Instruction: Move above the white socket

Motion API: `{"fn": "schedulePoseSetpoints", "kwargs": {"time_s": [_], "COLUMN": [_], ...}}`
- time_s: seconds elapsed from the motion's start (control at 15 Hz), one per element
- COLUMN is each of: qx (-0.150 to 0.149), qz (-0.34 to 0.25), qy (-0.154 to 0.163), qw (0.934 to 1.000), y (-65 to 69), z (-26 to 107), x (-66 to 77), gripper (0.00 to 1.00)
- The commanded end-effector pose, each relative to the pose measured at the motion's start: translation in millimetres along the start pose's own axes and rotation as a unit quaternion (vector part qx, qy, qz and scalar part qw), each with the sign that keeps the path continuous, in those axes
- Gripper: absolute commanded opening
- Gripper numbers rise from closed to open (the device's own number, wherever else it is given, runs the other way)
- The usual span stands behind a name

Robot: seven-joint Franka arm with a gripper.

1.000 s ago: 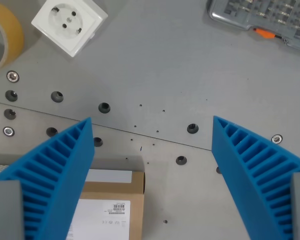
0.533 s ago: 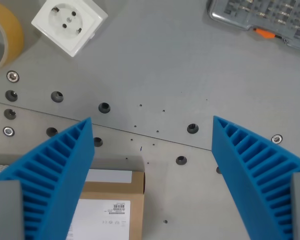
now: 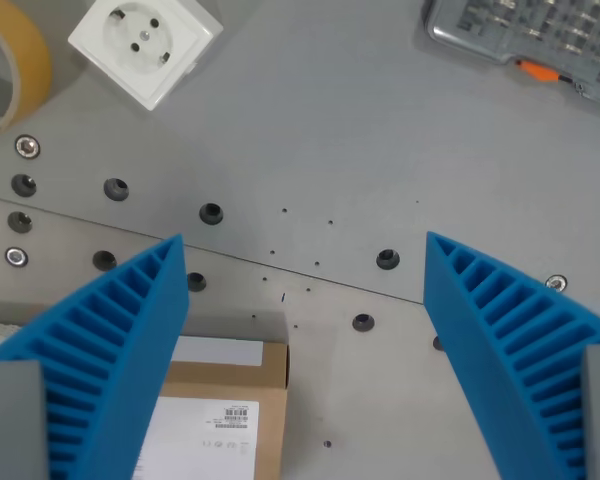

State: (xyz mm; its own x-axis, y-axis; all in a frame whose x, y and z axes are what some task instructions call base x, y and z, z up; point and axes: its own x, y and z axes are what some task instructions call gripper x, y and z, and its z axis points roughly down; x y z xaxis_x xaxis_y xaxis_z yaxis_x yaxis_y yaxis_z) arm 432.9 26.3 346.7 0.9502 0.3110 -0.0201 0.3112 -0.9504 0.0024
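Note:
The white socket [image 3: 145, 45] is a square block with a round two-pin face, lying on the grey metal table at the wrist view's upper left. My gripper [image 3: 305, 245] stands open, its two blue ribbed fingers [image 3: 110, 345] spread wide at the bottom of the view with nothing between them. The socket lies well up and to the left of the fingertips, apart from them.
A roll of yellow tape [image 3: 10, 60] lies at the left edge beside the socket. A grey bit set case [image 3: 535, 40] sits at the top right. A cardboard box [image 3: 225, 410] with a white label lies under the left finger. Bolt holes dot the table [image 3: 330, 130].
The whole scene has shifted slightly right and up in the view, so the camera has moved a little; the fingers keep the same spread.

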Motion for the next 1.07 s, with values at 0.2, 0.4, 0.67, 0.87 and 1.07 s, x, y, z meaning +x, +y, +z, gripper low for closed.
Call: {"fn": "schedulePoseSetpoints", "kwargs": {"time_s": [0.2, 0.4, 0.67, 0.87, 1.07], "qx": [-0.008, -0.011, -0.017, -0.019, -0.021], "qz": [-0.087, -0.121, -0.169, -0.206, -0.242], "qy": [0.029, 0.039, 0.050, 0.047, 0.042], "qw": [0.9958, 0.9918, 0.9842, 0.9772, 0.9692], "y": [-7.4, -13.7, -23.2, -31.2, -38.9], "z": [15.3, 27.0, 45.2, 59.3, 72.2], "x": [3.7, 5.8, 8.3, 11.4, 15.7], "gripper": [1.00, 1.00, 1.00, 1.00, 1.00]}}
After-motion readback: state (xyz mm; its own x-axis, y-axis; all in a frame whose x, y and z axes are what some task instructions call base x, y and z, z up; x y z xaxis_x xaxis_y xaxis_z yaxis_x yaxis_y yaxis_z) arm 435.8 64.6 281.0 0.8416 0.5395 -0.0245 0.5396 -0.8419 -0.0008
